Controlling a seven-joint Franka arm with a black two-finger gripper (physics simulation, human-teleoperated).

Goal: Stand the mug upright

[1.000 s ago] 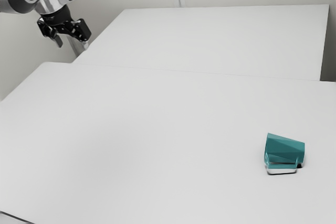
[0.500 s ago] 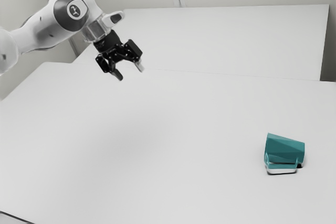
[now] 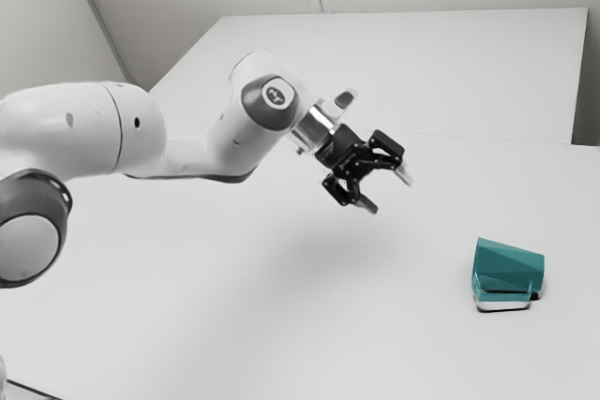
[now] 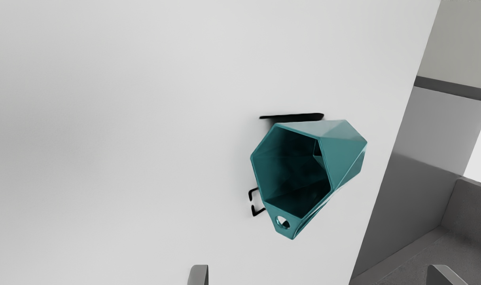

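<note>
Here's the hand (image 3: 387, 192), spread wide over the bench (image 3: 234, 325), apart fr. 1 teal mug (image 3: 508, 271) on its side, mouth twd hand.

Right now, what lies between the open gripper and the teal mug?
In the exterior view, the stretch from the raised gripper to the teal mug, tipped on its side, is bare white tabletop.
</note>
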